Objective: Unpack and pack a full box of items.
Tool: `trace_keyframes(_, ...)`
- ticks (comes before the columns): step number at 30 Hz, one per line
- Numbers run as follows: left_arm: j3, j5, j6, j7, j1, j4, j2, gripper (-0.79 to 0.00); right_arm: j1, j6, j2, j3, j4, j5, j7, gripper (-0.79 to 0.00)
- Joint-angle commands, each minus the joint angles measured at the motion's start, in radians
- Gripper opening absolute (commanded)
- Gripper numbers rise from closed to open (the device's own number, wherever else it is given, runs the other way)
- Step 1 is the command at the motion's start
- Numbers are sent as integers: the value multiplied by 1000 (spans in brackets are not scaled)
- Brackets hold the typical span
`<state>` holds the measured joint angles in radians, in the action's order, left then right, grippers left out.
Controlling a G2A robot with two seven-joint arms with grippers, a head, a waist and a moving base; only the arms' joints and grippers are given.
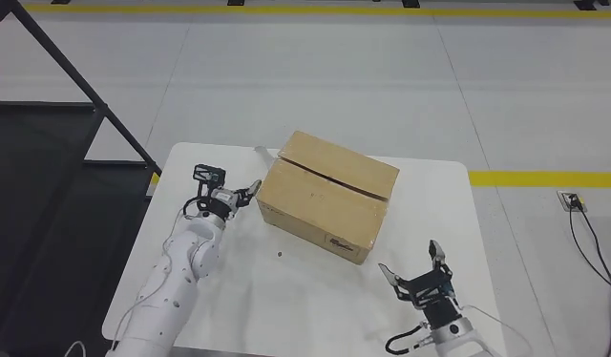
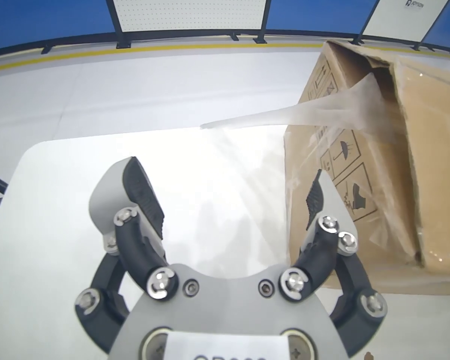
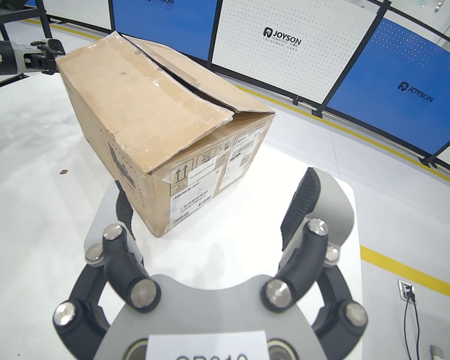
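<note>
A brown cardboard box [image 1: 327,194] stands in the middle of the white table [image 1: 286,300], its top flaps folded down with a dark seam between them. A strip of clear tape [image 2: 281,116] has peeled off the box's end face [image 2: 345,174] and sticks out sideways in the air. My left gripper [image 1: 226,184] is open right beside that end face, one fingertip [image 2: 317,189] nearly touching the cardboard. My right gripper [image 1: 412,267] is open near the table's front right, a short way from the box's labelled corner [image 3: 195,185], with nothing between its fingers.
A tiny dark speck [image 1: 278,254] lies on the table in front of the box. The table's front left is bare. A black frame [image 1: 67,80] stands off the table's left side. Yellow floor lines [image 1: 539,178] run beyond the table.
</note>
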<state>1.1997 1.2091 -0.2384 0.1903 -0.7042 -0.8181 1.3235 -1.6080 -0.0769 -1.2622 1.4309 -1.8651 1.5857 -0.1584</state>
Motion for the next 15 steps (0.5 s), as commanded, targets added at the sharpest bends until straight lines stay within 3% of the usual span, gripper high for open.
trace_keyframes(1,-23,-4,-12,19,18,30,9,0,-2,31,0,14,9,2,34,0)
trace_keyframes(8,-42,11,-50,54,37,73,15,0,26,37,-3,5,32,-8,75,0)
trace_keyframes(15,-32,22,-68,69,12,50,9,0,76,-10,-4,20,67,-83,89,0)
